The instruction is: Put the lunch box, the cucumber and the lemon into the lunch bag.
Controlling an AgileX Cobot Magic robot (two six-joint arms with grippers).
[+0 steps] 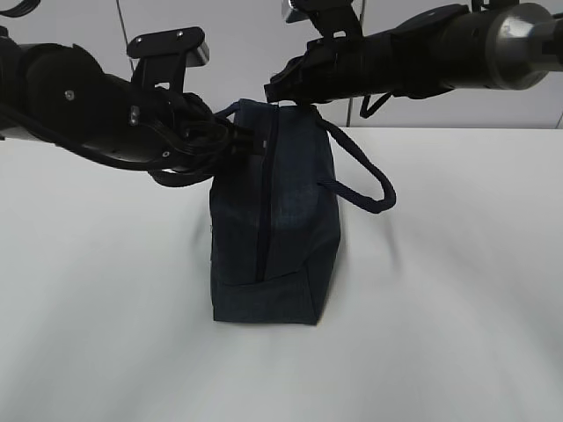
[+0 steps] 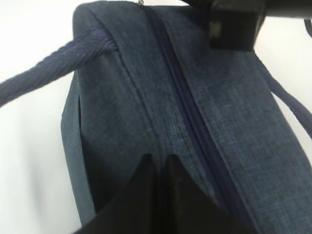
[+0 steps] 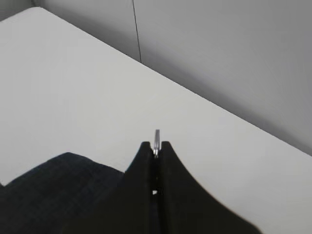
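Lunch bag point(image 1: 273, 229) stands upright near the centre of the white table point(image 1: 457, 308), its zipper point(image 1: 266, 202) running down the near end face and over the top. The zipper appears closed along every stretch that shows. One loop handle point(image 1: 365, 180) hangs out to the right of the bag; the other handle point(image 2: 48, 66) extends to the left, as the left wrist view shows.

Left gripper point(image 2: 160, 168) reaches in from the left a little below the bag's top edge. Its jaws stand pressed together with only a thin seam between them, and they sit against the navy fabric just left of the zipper line. Whether a fold of fabric is pinched between them cannot be told.

Right gripper point(image 3: 156, 148) reaches in from the right, above the far top corner of the bag. Its jaws are fully closed, and a thin silver piece of metal point(image 3: 156, 139) projects from between the tips; this is the zipper pull, clamped by the fingers. In the left wrist view the same gripper appears as a dark block at the far end of the zipper.

Lunch box, cucumber and lemon do not show in any view.
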